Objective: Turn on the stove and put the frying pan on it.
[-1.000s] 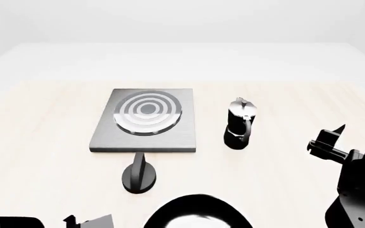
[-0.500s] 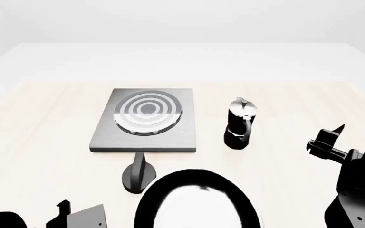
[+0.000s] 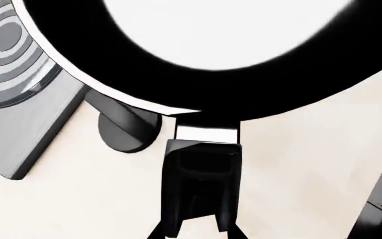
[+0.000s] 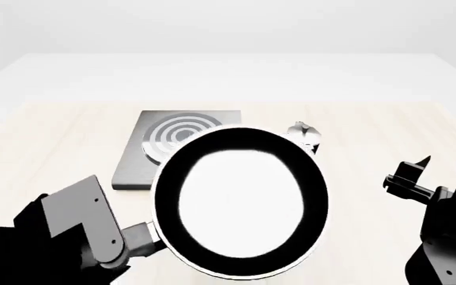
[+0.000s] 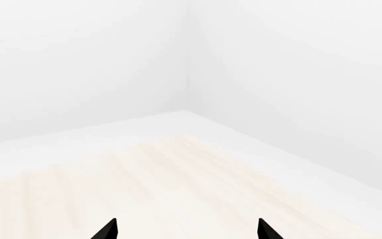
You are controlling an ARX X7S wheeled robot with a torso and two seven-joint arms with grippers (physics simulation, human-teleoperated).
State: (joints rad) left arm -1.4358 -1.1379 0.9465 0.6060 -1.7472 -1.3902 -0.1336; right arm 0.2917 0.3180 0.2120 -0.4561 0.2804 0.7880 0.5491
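The left jaws (image 3: 198, 234) are clenched on the handle (image 3: 201, 184) of the frying pan (image 4: 240, 202), which hangs lifted above the surface (image 4: 46, 148), overlapping the near right part of the stove (image 4: 145, 157) and hiding most of the moka pot (image 4: 303, 133). Half a second ago the pan sat lower and nearer. The right jaws (image 5: 185, 229) are spread wide apart, holding nothing, off to the right.

pale wooden table (image 4: 386, 124), white walls (image 5: 78, 59)
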